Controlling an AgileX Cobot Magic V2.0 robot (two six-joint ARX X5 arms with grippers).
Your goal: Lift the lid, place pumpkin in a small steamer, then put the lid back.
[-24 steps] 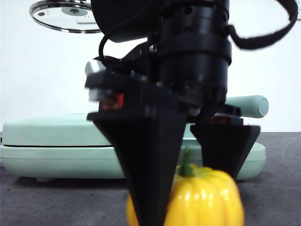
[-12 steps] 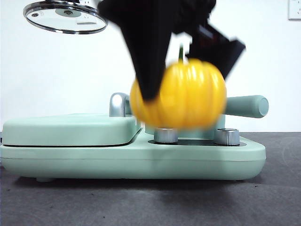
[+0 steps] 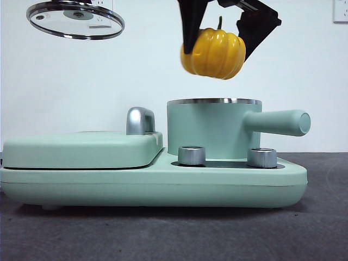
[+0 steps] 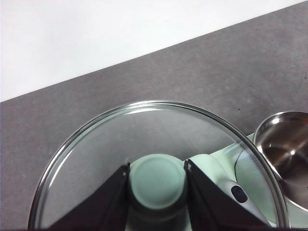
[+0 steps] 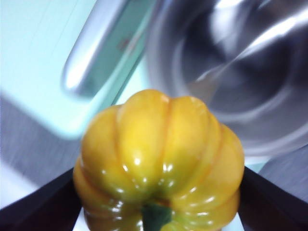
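The pumpkin [image 3: 213, 53] hangs in the air above the open small steamer [image 3: 212, 129], clamped between the jaws of the right gripper [image 3: 225, 24]. The left gripper [image 4: 157, 180] grips the knob of the lid [image 3: 75, 19], held aloft well to one side, above the griddle cover [image 3: 81, 148].

No readable words, brand names or numbers anywhere, pale wall outlet plate behind the glass lid [image 3: 75, 19] too small to make out, small dark oval mark on the handle [image 4: 239, 194] beside the lid's knob, no legible characters on it
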